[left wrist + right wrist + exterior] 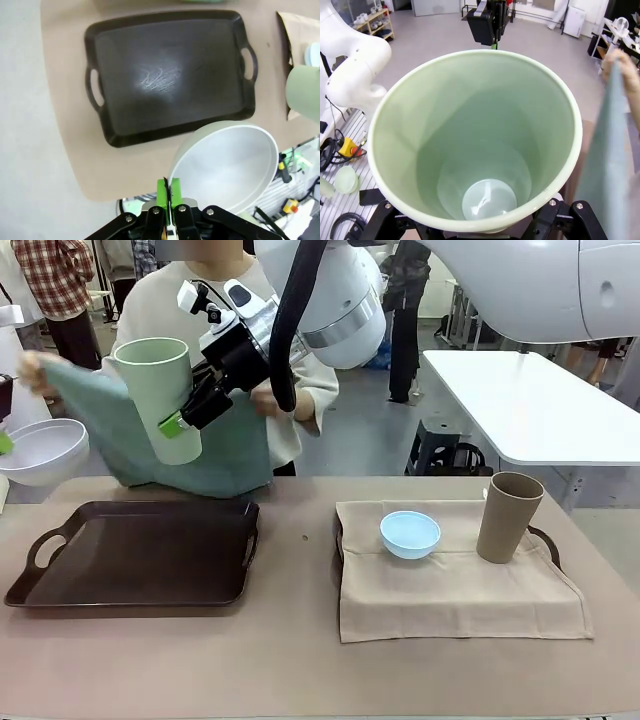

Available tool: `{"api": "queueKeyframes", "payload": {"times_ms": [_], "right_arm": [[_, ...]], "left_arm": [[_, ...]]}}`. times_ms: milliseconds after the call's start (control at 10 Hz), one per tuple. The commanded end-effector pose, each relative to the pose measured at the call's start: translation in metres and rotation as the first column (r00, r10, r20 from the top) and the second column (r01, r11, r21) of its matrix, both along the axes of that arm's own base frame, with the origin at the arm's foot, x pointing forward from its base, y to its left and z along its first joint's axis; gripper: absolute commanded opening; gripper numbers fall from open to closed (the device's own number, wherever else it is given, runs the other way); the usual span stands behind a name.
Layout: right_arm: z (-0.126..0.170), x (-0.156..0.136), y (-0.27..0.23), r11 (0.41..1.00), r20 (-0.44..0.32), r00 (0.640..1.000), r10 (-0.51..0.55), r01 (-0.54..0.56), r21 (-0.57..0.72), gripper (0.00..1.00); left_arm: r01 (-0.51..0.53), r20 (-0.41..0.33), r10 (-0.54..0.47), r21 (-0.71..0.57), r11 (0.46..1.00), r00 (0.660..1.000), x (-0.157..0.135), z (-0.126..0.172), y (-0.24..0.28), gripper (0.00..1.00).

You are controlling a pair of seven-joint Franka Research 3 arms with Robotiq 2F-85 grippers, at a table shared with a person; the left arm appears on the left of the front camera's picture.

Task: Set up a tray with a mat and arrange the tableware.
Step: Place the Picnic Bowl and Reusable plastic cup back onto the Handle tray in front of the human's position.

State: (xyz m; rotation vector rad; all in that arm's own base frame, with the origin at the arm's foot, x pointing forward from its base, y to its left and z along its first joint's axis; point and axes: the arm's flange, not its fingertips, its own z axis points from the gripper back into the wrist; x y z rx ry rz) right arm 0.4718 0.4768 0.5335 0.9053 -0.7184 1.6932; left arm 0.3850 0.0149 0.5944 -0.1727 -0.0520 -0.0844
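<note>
Across the tan, matte tabletop, with a grey floor, a white table and standing people behind it, the things run left to right. At the left edge the left gripper has its green pads pinched fully together on the rim of one white bowl, round, smooth and glossy, held tilted in the air off the table's left end; the left wrist view shows that bowl hanging above the near corner of the tray. One dark brown tray, rectangular with rounded corners and a cut-out handle at each end, lies bare on the table's left half, its floor faintly scuffed. Above it the right gripper stands wide and clasps one light green tumbler, tall, handleless and tapered, held aloft and slightly tilted, mouth up. Behind, a person at the far side holds up one soft teal cloth by its upper corners. On the right half, one beige fabric mat drapes over a second tray, of which little more than a handle shows. On the mat rest one pale blue bowl, small and round, and, well to its right, one tan-brown tumbler, upright and matte.
</note>
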Motion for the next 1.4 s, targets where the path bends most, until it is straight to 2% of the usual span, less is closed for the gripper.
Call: {"api": "queueKeyframes", "payload": {"times_ms": [0, 1300], "right_arm": [[0.0011, -0.0020, -0.0015, 1.000, 0.003, 1.000, -0.006, 0.006, -0.006, 0.00], [0.0011, -0.0020, -0.0015, 1.000, 0.003, 1.000, -0.006, 0.006, -0.006, 0.00]], "left_arm": [[-0.003, 0.004, 0.003, 0.000, 1.000, 1.000, -0.0001, 0.0013, 0.0000, 0.00], [-0.003, 0.004, 0.003, 0.000, 1.000, 1.000, -0.0001, 0.0013, 0.0000, 0.00]]}}
